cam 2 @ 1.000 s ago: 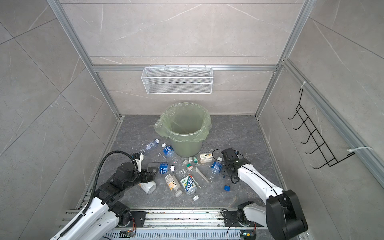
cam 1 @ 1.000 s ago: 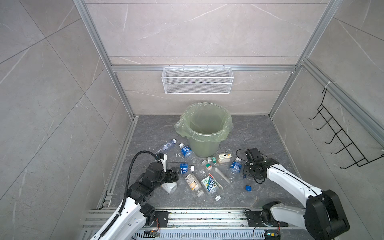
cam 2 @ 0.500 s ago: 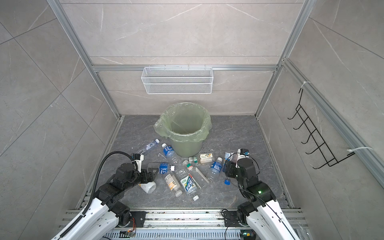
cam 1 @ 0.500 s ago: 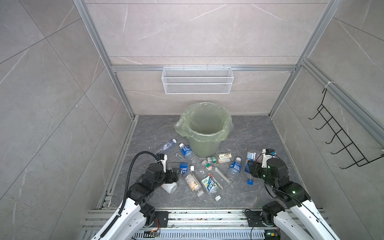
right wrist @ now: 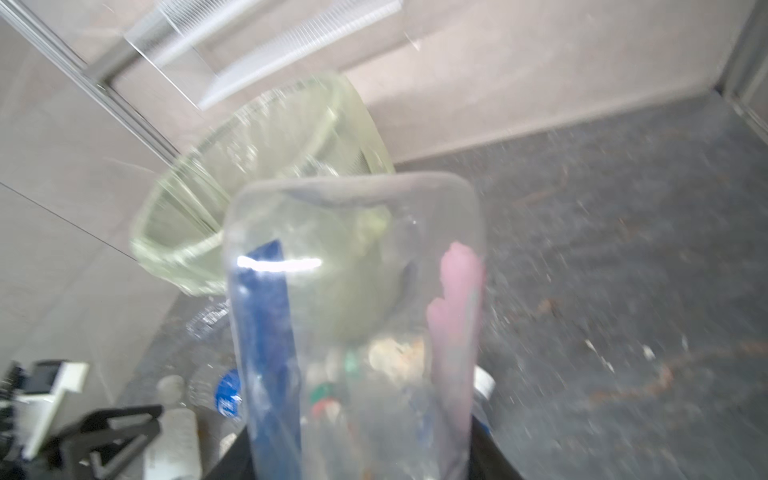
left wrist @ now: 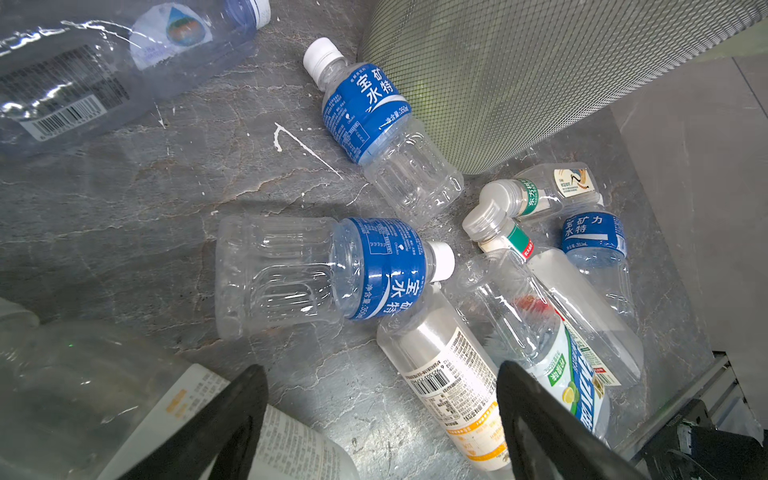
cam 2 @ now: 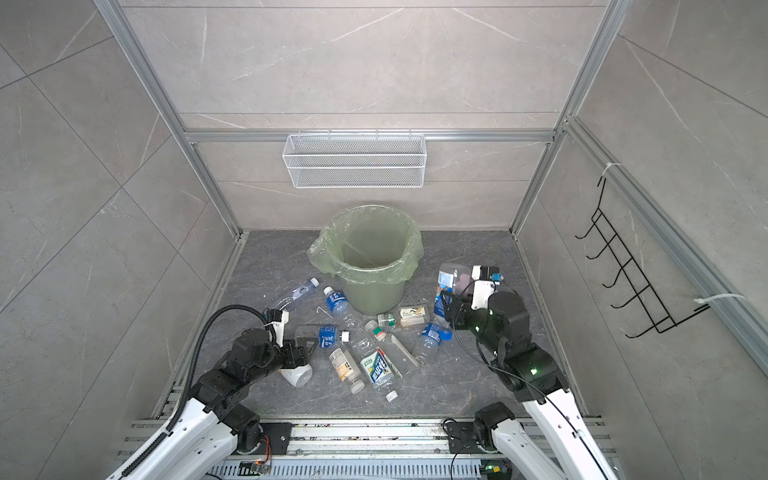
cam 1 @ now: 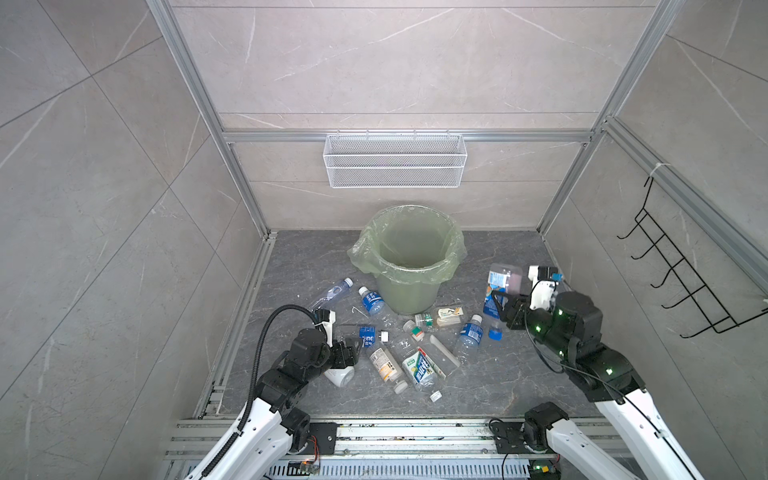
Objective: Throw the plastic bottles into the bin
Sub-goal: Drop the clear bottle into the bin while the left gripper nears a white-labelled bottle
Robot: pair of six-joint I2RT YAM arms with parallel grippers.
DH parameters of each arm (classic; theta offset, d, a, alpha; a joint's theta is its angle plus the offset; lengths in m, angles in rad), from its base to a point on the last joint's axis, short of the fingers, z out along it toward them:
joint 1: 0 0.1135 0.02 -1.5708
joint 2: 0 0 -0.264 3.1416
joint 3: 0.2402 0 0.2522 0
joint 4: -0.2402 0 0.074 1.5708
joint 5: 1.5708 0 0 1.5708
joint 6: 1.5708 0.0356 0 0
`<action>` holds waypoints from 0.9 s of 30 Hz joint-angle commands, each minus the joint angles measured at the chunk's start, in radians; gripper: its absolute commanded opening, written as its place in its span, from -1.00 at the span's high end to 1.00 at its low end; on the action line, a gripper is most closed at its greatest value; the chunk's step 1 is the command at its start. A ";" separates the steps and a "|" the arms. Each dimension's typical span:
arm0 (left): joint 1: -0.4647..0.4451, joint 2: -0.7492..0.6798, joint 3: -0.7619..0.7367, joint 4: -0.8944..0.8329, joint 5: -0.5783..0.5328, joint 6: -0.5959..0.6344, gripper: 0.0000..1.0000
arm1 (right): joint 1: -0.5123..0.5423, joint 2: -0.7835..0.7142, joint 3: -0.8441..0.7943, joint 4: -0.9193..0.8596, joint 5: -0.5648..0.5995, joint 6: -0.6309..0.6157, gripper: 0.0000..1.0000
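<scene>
A dark grey stone floor (cam 1: 498, 382) lies inside a booth of pale tiled walls, with one white wire mesh basket (cam 1: 395, 160) hung on the back wall and one black hook rack (cam 1: 685, 265) on the side wall. The single bin (cam 1: 409, 266) stands upright at the back centre, its green bag folded over the rim and its mouth open to both arms; no bottle shows inside it in both top views. The right gripper (cam 1: 507, 309) is clamped on the lower end of a clear blue-labelled bottle (cam 1: 503, 278), lifted off the floor just to the right of the bin. In the right wrist view the bottle juts forward towards the bin's mouth, probably so it can be carried over the rim and let go. The left gripper (left wrist: 382, 419) hangs low with its jaws spread wide and nothing between them. It sits just beside a white opaque bottle (cam 1: 340, 376) and a beige-labelled bottle (cam 1: 384, 365), likely lined up for a pick. The other plastic bottles lie on their sides, scattered in front of the bin between the arms. I count ten on the floor, three of them blue-labelled, which makes eleven with the held one. The clear ones overlap, so the count may be off by one. One blue cap (cam 1: 494, 332) sits on the lower end of the held bottle.
</scene>
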 commanded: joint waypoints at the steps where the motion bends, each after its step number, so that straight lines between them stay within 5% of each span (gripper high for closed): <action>1: -0.004 -0.011 0.039 0.010 0.003 0.025 -0.77 | 0.007 0.142 0.174 0.088 -0.065 0.006 0.04; 8: -0.004 0.016 0.062 -0.007 -0.055 0.007 -0.82 | 0.017 0.654 0.649 0.176 -0.156 0.230 -0.08; 12: -0.004 0.047 0.102 -0.035 -0.075 -0.001 -0.90 | 0.018 0.860 0.877 0.116 -0.177 0.279 -0.97; 27: -0.003 0.002 0.050 0.116 -0.057 -0.169 -0.99 | 0.035 0.712 0.788 0.041 -0.080 0.107 -0.98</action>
